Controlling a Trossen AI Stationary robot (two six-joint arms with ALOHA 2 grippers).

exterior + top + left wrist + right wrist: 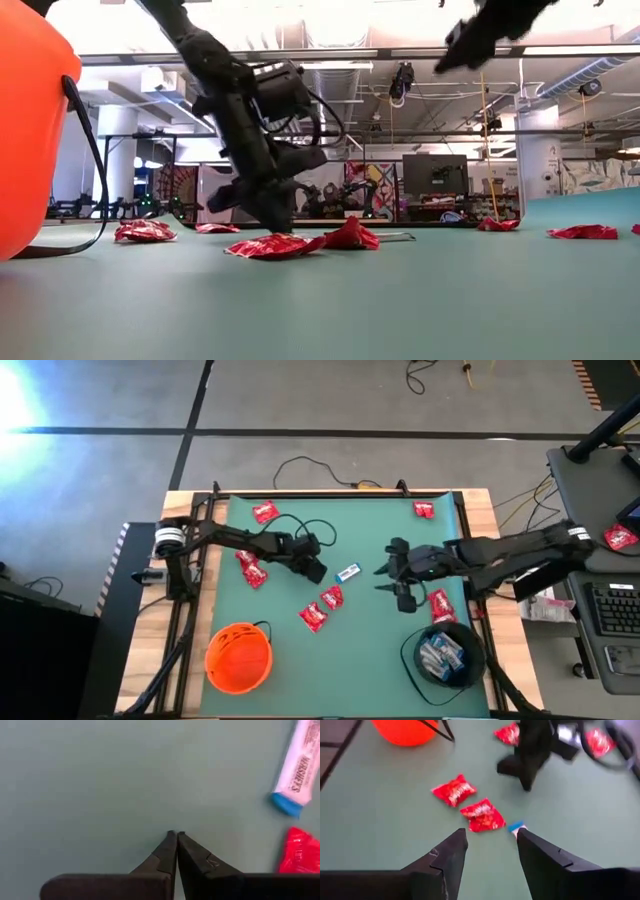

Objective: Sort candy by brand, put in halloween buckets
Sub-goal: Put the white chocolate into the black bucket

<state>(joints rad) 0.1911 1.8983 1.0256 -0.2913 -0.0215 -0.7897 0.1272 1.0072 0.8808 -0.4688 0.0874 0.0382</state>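
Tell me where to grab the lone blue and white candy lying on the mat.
Probably pinch the blue-and-white candy across its narrow width near the middle, coming straight down. It lies flat and slim on the green mat, with bare mat along both long sides. The open right end effector is nearby; the left end effector is shut and empty.

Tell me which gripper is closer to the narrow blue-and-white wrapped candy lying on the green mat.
Left. The left gripper, shut, sits right beside the blue-and-white wrapped candy, toward the left arm's side. The right gripper, open, is a bit farther off on the opposite side.
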